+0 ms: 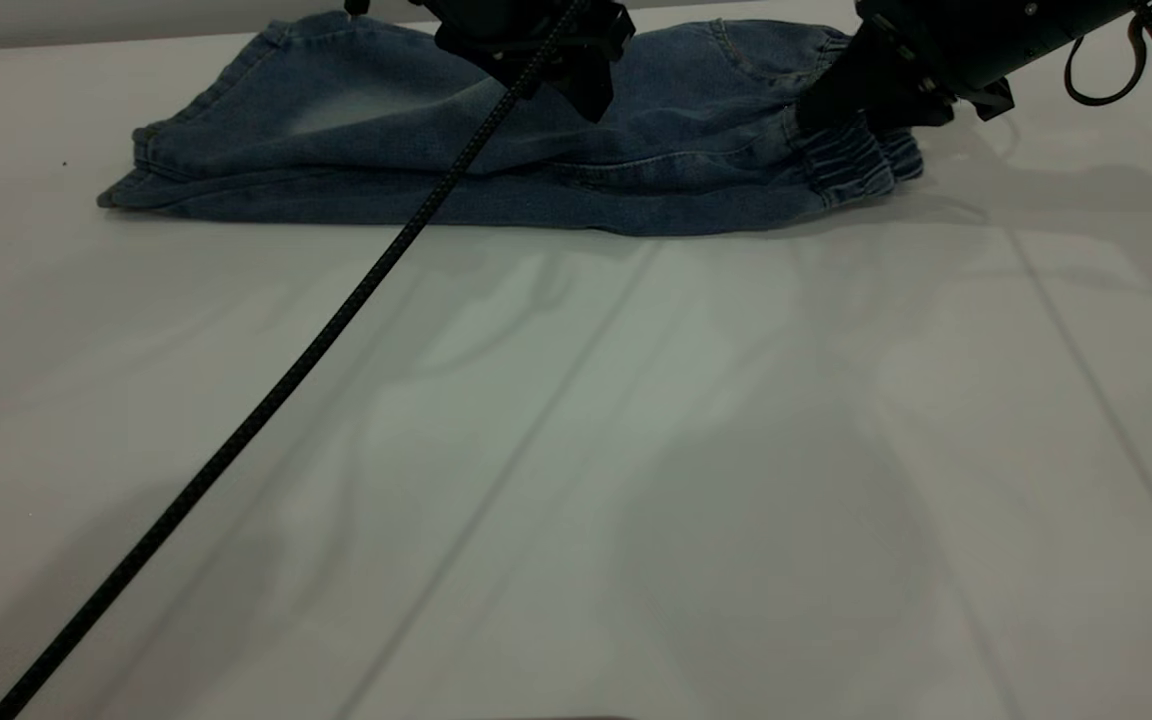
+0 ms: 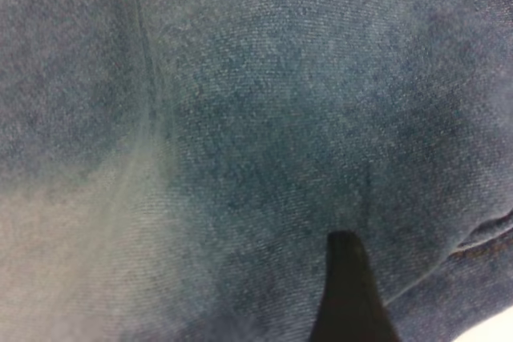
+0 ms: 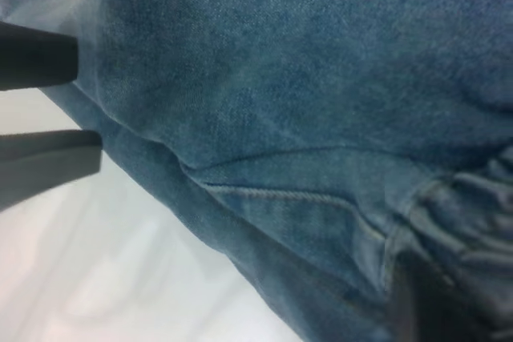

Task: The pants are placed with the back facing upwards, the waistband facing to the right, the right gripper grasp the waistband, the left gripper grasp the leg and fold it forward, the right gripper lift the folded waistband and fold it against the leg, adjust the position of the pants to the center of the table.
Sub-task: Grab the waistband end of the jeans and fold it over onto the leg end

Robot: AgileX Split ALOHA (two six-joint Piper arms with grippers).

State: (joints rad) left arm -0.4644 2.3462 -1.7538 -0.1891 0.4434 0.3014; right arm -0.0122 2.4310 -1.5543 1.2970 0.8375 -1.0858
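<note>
We see the small blue faded-denim pants (image 1: 496,150) lying folded lengthwise at the far edge of the large white-grey matte table (image 1: 636,450), their long axis running left to right. The gathered elastic waistband (image 1: 851,165) points right, the hems left. The black right gripper (image 1: 831,110) sits directly on the waistband end, touching the ruched denim; we cannot tell whether its fingers are pinching the cloth. The black left gripper (image 1: 586,90) hangs over the pants' middle, close above the denim, and its fingers are partly open. A black braided cable (image 1: 266,400) crosses the table diagonally.
</note>
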